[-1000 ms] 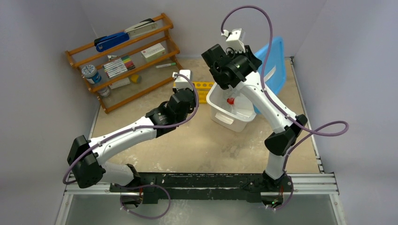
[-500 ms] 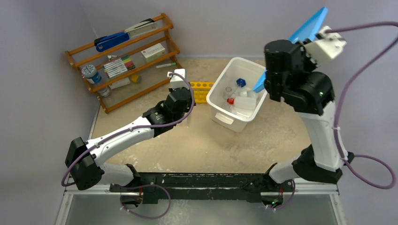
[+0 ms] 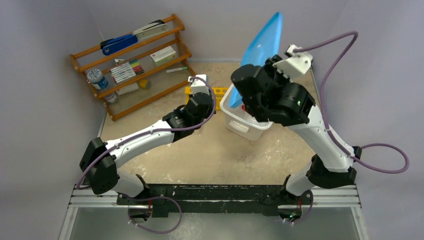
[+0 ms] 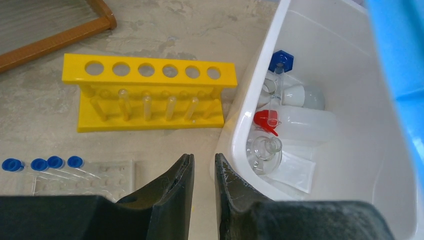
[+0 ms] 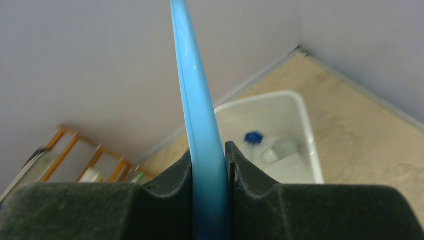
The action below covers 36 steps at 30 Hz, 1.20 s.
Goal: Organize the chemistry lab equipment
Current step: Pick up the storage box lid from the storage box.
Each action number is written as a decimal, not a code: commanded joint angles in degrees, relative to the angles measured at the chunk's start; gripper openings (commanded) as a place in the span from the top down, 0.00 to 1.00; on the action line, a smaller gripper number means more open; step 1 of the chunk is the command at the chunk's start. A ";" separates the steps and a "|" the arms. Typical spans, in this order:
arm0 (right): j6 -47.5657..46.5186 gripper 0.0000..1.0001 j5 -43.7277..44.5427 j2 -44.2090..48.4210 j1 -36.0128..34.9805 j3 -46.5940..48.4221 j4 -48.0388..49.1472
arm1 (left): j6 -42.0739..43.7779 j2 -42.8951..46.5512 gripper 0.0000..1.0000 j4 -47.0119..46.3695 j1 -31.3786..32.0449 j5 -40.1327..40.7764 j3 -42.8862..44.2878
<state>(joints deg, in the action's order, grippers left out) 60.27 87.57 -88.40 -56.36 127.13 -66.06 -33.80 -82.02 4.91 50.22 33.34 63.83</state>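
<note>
**A:** What is the room like?

**B:** Plain pale walls (image 3: pixel 45 40) close in the table (image 3: pixel 215 150) on three sides. Its top is sandy and mottled, with pale scuffs. A metal rail (image 3: pixel 335 196) runs along the near edge, and a wooden shelf (image 3: pixel 150 99) sits in the back left corner.

**A:** And the lab gear?

**B:** A white bin (image 4: pixel 350 165) sits toward the back, right of centre. In it lie the bottle (image 4: pixel 305 125) with its red nozzle and a flask (image 4: pixel 265 150) just beside it, with a blue cap (image 4: pixel 281 61) further back. The yellow rack (image 4: pixel 150 81) stands on the table just left of the bin, its six holes facing up. Nearer, four blue-capped tubes (image 4: pixel 39 164) lie side by side on the clear tray (image 4: pixel 112 175).

**A:** The right gripper (image 5: pixel 210 150)?

**B:** It is clamped on the rim of a blue lid (image 3: pixel 262 37), which it holds up on edge above the bin, well off the table.

**A:** And the left gripper (image 4: pixel 202 157)?

**B:** It hangs well above the table at the bin's near left corner. Its jaws stand only a narrow slit apart and hold nothing. Bare table shows through the gap.
</note>
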 commanded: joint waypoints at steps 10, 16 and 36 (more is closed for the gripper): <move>27.14 1.00 6.81 16.48 -7.25 -16.13 1.24 | -1.88 0.43 0.80 -5.20 -1.55 -2.72 3.22; 27.05 1.00 6.74 20.45 -10.47 -21.04 1.08 | -8.67 4.78 0.78 -17.79 -7.95 -17.98 -1.21; 27.19 1.00 6.71 29.12 -18.92 -29.34 0.93 | -67.06 -14.13 0.54 -96.44 -22.81 -57.52 -14.55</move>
<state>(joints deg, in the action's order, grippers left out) 85.93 87.57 -57.47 -74.37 97.10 -66.59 -88.49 -95.11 -69.06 27.51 -20.32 49.10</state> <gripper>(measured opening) 0.239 0.456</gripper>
